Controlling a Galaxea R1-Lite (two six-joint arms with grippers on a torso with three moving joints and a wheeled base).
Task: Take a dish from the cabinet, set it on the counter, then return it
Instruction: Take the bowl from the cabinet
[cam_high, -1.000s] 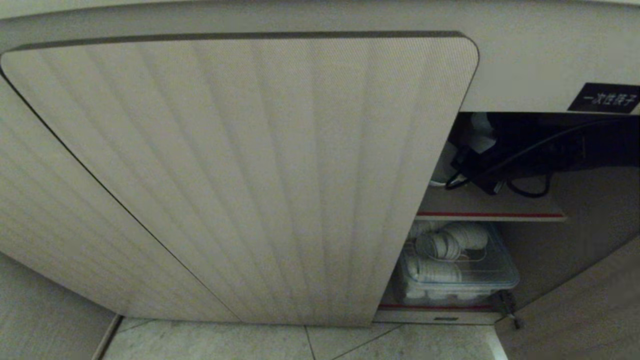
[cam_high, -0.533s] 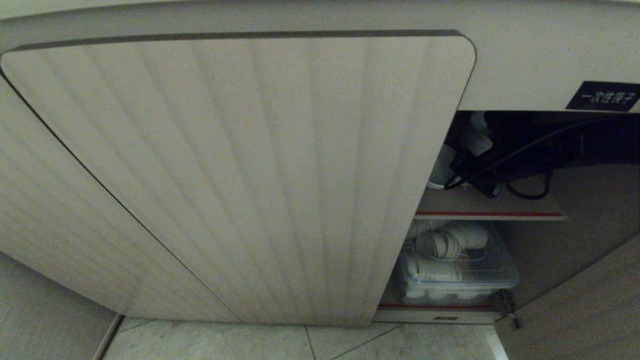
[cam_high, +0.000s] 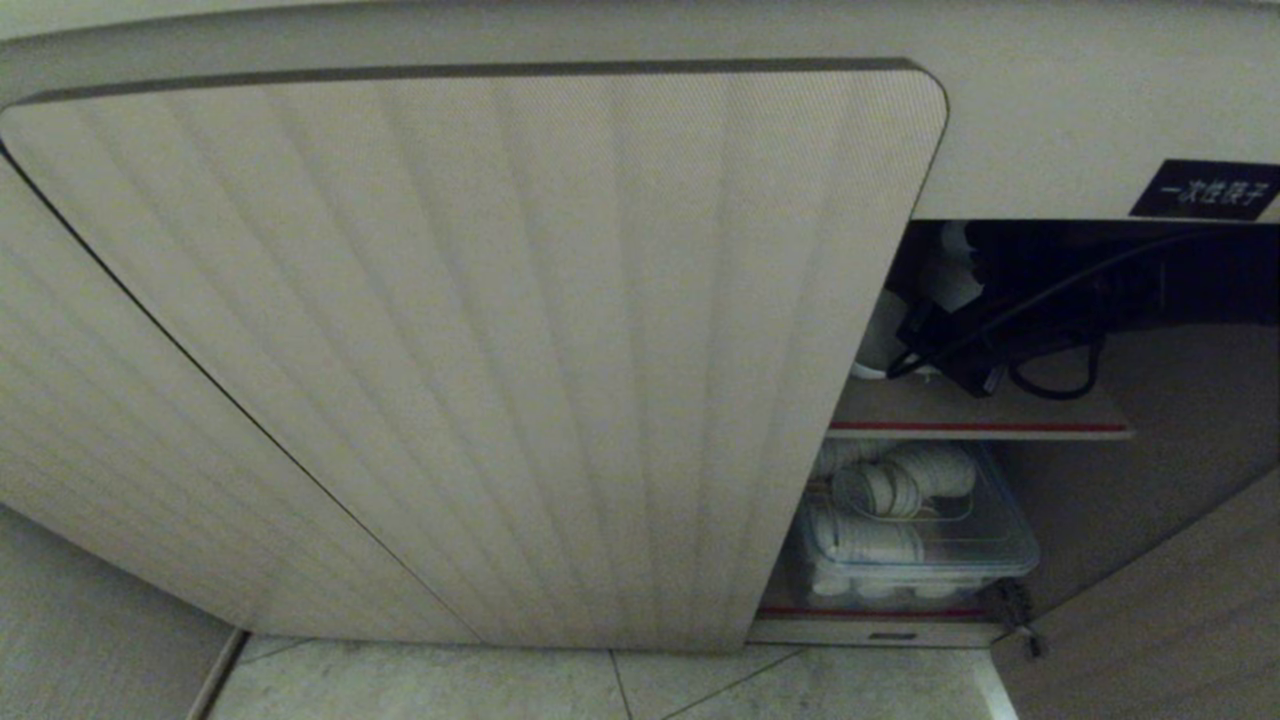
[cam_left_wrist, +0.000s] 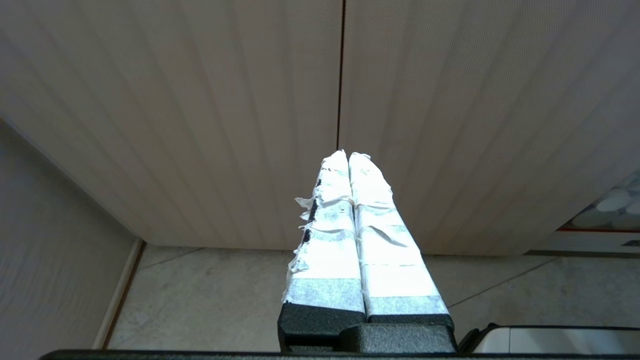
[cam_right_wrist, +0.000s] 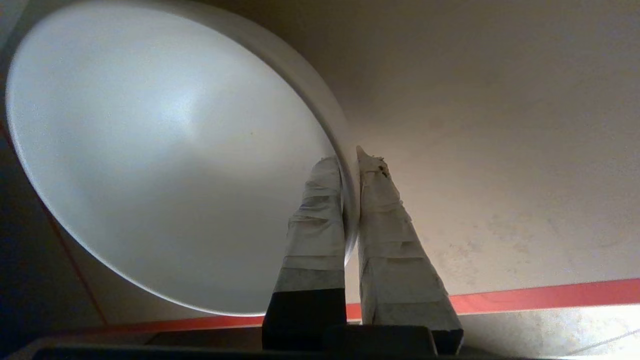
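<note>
From the head view, the cabinet (cam_high: 480, 350) fills most of what you can see: a ribbed beige door with rounded corners stands closed on the left, and to its right the compartment is open. A small black label (cam_high: 1205, 190) with white characters sits on the beige front just above the opening. Inside, on the upper shelf (cam_high: 1000, 415) with its red front edge, the right arm reaches in as a dark shape trailing a looped black cable (cam_high: 1050, 375), and a sliver of the white dish (cam_high: 880, 340) shows just left of it, mostly hidden behind the door edge. Below, on the bottom shelf, a clear plastic bin (cam_high: 990, 550) holds stacks of white bowls lying on their sides. Pale floor tiles (cam_high: 600, 685) run along the foot of the cabinet. In the left wrist view, the left gripper (cam_left_wrist: 348, 156) hangs in front of the closed ribbed doors, well apart from them, its tape-wrapped fingers (cam_left_wrist: 325, 250) pressed together with nothing between them. In the right wrist view, the right gripper (cam_right_wrist: 348, 159) is pinched tight on the rim of the dish (cam_right_wrist: 165, 150), one taped finger (cam_right_wrist: 315, 225) lying inside the bowl and the other on the outside. The dish is tilted up so its smooth white inside faces the camera, over the brown shelf (cam_right_wrist: 500, 150), whose red edge strip runs beneath the fingers.
</note>
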